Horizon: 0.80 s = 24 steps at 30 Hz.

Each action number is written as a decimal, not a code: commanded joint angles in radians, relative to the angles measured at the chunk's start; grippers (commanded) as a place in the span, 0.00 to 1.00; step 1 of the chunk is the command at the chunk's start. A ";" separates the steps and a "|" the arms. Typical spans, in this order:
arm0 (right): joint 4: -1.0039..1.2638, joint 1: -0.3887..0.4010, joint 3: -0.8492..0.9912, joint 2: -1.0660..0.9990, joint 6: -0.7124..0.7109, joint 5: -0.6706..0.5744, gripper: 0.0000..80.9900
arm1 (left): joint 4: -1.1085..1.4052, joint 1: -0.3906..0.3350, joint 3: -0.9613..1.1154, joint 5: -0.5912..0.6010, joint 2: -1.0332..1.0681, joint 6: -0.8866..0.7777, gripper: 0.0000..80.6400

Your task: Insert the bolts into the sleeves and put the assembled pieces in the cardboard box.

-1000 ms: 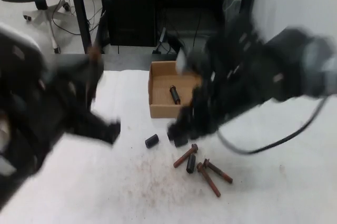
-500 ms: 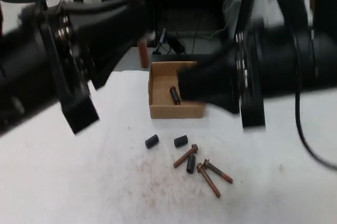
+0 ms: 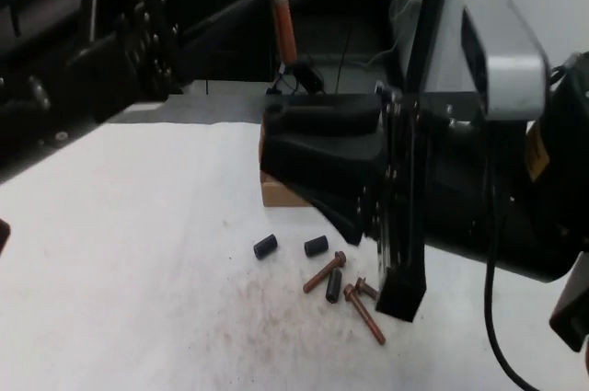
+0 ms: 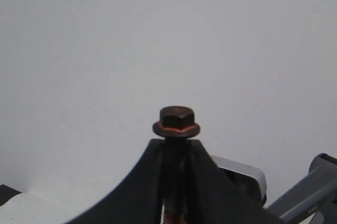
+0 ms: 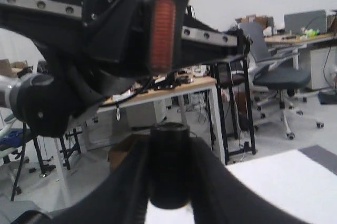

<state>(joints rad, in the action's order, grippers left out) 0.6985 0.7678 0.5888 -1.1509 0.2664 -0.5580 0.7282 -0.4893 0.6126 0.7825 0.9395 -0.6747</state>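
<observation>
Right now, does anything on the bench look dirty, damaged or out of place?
Yes: reddish-brown specks stain the white bench cover beside the loose bolts, which themselves look rusty. Nothing else stands out.

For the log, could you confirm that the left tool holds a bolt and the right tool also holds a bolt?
Not quite: the right tool holds a black sleeve, as the right wrist view shows; the left tool does hold a bolt.

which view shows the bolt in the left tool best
Left wrist view: the rusty hex-headed steel bolt sits gripped in the left tool, head facing the camera. The right wrist view shows its threaded shank; the high view, a small reddish shaft.
</observation>
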 commanded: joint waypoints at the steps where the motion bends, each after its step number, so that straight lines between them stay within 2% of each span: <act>1: 0.027 0.000 -0.003 -0.010 0.009 0.021 0.01 | 0.031 0.003 0.015 0.015 -0.004 -0.014 0.00; 6: 0.021 0.000 -0.003 -0.009 0.009 0.023 0.01 | 0.031 0.009 0.015 0.022 -0.004 -0.001 0.00; 17: 0.021 0.000 -0.003 -0.009 0.009 0.023 0.01 | -0.098 0.042 0.015 0.023 -0.004 0.239 0.00; 24: 0.021 -0.005 -0.003 -0.009 0.009 0.028 0.01 | -0.105 0.042 0.015 0.090 -0.004 0.249 0.00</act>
<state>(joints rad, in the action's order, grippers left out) 0.7037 0.7678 0.5833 -1.1610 0.2699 -0.5452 0.6198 -0.4494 0.6126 0.8419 0.9395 -0.4337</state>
